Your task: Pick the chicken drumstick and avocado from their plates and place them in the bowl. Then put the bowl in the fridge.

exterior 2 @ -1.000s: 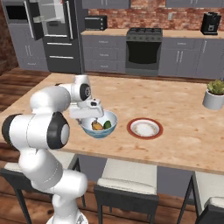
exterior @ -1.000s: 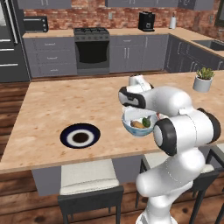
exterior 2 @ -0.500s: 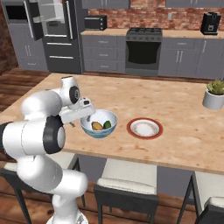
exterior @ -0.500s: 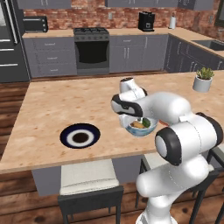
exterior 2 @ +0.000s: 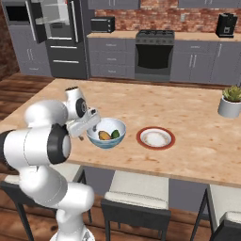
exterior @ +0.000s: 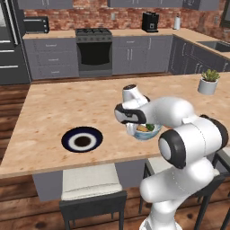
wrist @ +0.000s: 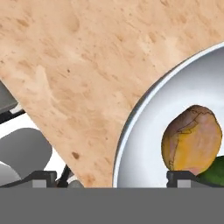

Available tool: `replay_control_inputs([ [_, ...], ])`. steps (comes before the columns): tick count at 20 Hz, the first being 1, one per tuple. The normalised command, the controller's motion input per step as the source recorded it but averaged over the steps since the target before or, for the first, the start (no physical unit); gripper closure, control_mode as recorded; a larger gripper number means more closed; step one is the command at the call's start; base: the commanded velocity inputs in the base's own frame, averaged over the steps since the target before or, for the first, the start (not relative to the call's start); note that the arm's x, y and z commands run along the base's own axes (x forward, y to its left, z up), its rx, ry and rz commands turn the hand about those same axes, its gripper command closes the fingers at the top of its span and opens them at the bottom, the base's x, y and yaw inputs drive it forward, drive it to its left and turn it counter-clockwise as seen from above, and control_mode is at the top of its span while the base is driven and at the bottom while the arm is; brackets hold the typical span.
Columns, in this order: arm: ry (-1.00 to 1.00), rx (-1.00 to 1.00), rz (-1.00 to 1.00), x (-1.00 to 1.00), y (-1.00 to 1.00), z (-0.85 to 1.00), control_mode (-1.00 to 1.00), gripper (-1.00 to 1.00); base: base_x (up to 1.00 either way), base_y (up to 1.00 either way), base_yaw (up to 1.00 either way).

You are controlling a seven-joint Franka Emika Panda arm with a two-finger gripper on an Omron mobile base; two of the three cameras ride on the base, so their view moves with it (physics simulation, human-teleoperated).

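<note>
The pale blue-white bowl (exterior: 149, 135) (exterior 2: 111, 142) (wrist: 135, 131) stands near the front edge of the island. In it lie the golden-brown chicken drumstick (exterior 2: 104, 136) (wrist: 190, 140) and the dark green avocado (exterior 2: 115, 134) (wrist: 215, 172). My gripper (exterior: 130, 127) (exterior 2: 91, 127) (wrist: 111, 178) is open and low at the bowl's left rim in the right base view. In the hand view one fingertip stands over the inside of the bowl and the other outside, the rim between them. Both plates hold nothing: the navy one (exterior: 81, 139) and the red-rimmed white one (exterior 2: 156, 138). The fridge (exterior 2: 56, 40) is at the back left.
A potted plant (exterior: 208, 82) (exterior 2: 231, 102) stands at the island's far right. Stools (exterior: 90, 186) (exterior 2: 136, 190) are tucked under the near edge. The black oven (exterior: 94, 51) (exterior 2: 154, 55) and grey cabinets line the back wall.
My hand has come down from above the bowl and shifted to its rim, jaws still wide. The bowl and the food in it have stayed put.
</note>
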Motion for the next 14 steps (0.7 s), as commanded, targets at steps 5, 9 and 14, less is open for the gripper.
replay_control_inputs([
  [5,0.07,-0.04,0.09,0.34,0.12,-0.28,-1.00,-1.00,0.00,0.00,0.00],
  [9,0.01,-0.03,-0.03,0.33,0.05,-0.19,-1.00,-1.00,0.00,0.00,0.00],
  [14,0.00,-0.02,-0.15,0.20,0.00,-0.12,-1.00,-1.00,0.00,0.00,0.00],
])
